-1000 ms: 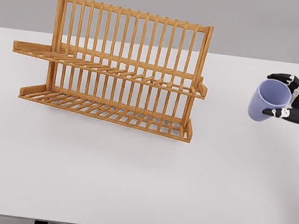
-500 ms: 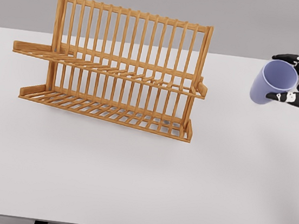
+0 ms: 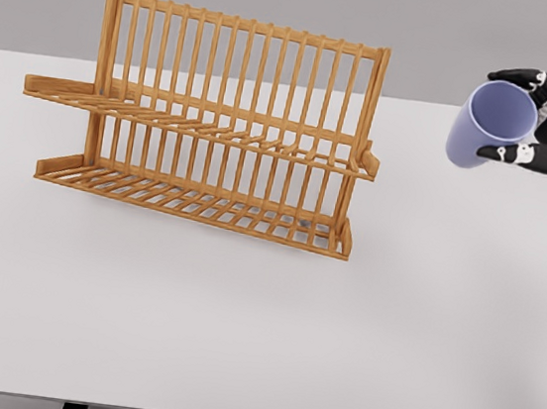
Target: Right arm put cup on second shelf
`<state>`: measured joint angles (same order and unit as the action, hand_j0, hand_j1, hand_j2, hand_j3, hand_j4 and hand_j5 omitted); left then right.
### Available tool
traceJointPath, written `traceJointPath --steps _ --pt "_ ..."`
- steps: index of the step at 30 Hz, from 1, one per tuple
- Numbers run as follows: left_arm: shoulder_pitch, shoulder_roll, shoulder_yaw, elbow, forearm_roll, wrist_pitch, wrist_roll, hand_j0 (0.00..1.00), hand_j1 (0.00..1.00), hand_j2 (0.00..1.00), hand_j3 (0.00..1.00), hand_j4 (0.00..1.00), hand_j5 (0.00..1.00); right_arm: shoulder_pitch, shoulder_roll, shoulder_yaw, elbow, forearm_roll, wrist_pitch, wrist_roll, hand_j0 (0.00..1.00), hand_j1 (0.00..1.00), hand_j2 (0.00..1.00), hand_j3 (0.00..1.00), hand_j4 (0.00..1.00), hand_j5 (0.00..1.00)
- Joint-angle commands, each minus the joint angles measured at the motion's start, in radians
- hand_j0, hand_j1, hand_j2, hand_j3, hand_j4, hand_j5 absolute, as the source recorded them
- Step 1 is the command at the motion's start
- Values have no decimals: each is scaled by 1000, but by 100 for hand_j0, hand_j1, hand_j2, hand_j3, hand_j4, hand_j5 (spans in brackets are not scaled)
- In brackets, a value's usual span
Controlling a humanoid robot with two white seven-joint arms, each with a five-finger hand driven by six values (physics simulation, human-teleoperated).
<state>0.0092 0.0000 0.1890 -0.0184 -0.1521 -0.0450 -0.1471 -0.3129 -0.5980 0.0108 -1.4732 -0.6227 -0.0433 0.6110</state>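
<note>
A lavender cup [image 3: 488,126] hangs in the air at the far right, tilted with its mouth facing up and toward me. My right hand [image 3: 536,117] is shut on it, black fingertips wrapped over its rim and side. The cup is well to the right of the wooden dish rack [image 3: 214,122] and about level with the top of the rack's back rail. The rack's upper shelf [image 3: 203,126] and lower shelf [image 3: 194,200] hold nothing. My left arm does not show.
The white table [image 3: 259,323] spreads wide in front of and to the right of the rack. Its far edge runs behind the rack, with a grey wall beyond.
My right hand has lifted the cup upward and slightly left over the last second. The rack has not moved.
</note>
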Motion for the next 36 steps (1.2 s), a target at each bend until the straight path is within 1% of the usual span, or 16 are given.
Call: traceJointPath --steps 1,3,14,17,18,19,21,24,27,30,32,35,36 --pt "0 0 0 0 0 -1 0 100 100 100 100 100 100 -2 12 3 -13 -5 6 0 68 68 68 68 68 68" --pt "0 0 0 0 0 -1 0 100 100 100 100 100 100 -5 15 3 -36 -3 19 0 68 68 68 68 68 68" --pt "0 0 0 0 0 -1 0 100 100 100 100 100 100 -41 53 9 -41 4 25 0 68 68 68 68 68 68" --pt "0 0 0 0 0 -1 0 100 100 100 100 100 100 -49 55 12 -81 8 26 0 68 68 68 68 68 68" --pt "0 0 0 0 0 1 0 100 100 100 100 100 100 -51 55 14 -82 8 26 0 68 68 68 68 68 68" --pt "0 0 1 0 0 1 0 100 100 100 100 100 100 -51 72 14 -82 9 25 0 68 68 68 68 68 68" --pt "0 0 1 0 0 -1 0 100 100 100 100 100 100 -51 84 14 -82 11 22 0 68 68 68 68 68 68" --pt "0 0 0 0 0 1 0 100 100 100 100 100 100 -78 119 24 -84 35 25 0 68 68 68 68 68 68" --pt "0 0 0 0 0 1 0 100 100 100 100 100 100 -100 122 60 -84 35 25 0 68 68 68 68 68 68" --pt "0 0 1 0 0 -1 0 100 100 100 100 100 100 -103 135 64 -85 37 23 0 68 68 68 68 68 68" --pt "0 0 0 0 0 1 0 100 100 100 100 100 100 -103 136 64 -104 40 25 0 68 68 68 68 68 68" --pt "0 0 0 0 0 -1 0 100 100 100 100 100 100 -101 162 67 -113 70 23 0 68 68 68 68 68 68" --pt "0 0 0 0 0 -1 0 100 100 100 100 100 100 -103 164 77 -131 72 23 0 68 68 68 68 68 68"
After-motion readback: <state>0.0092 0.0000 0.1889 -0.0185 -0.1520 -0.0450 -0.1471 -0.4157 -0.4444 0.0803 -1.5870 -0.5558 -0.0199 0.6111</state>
